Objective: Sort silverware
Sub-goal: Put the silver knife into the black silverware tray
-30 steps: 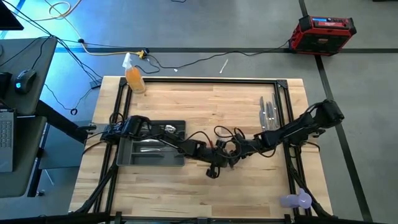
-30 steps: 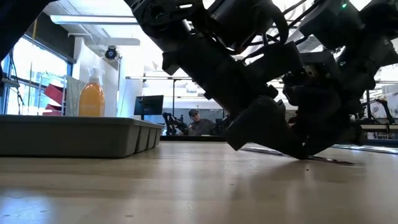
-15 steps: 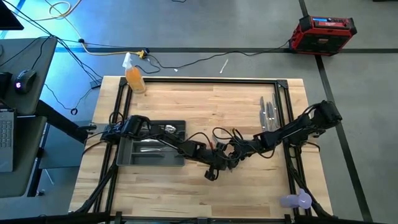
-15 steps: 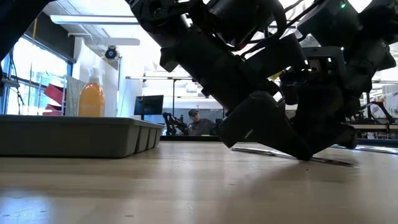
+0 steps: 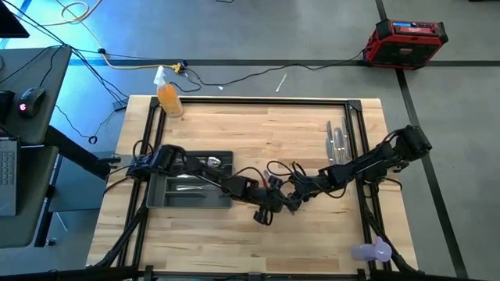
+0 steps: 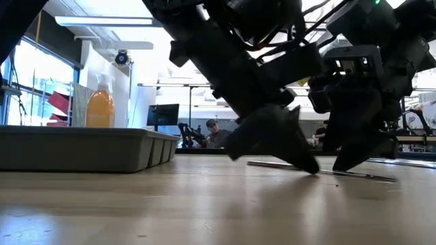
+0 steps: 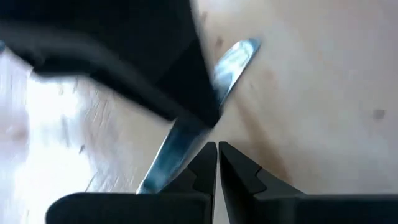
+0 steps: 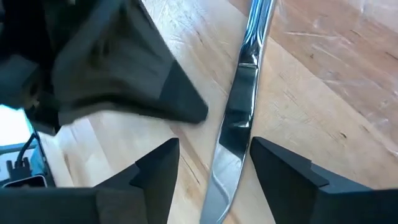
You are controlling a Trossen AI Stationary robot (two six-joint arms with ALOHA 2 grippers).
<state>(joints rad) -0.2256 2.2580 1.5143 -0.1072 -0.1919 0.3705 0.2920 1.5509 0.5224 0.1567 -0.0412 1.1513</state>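
— Desk (image 5: 312, 133) first: what sits on the wood in the high view?

— Pale planks fill the middle of the frame. A dark grey tray (image 5: 160, 193) lies left of centre with some silverware in its compartments, a group of knives (image 5: 337, 142) lies at the right, and an orange bottle (image 5: 169, 97) stands at the upper left corner.

— And the arms?

— Both reach into the lower middle of the frame and meet there. The left pincer (image 5: 264, 216) is clenched, fingertips pressed together, grasping nothing; its tip is down at the desk.

— The right one?

— The right pincer (image 5: 279, 201) is released, its fingers spread on either side of a single knife (image 8: 239, 118) that lies flat on the wood, not gripped.

— Where is that knife in the low view?

— Right of centre, flat on the desk beneath both pincers.
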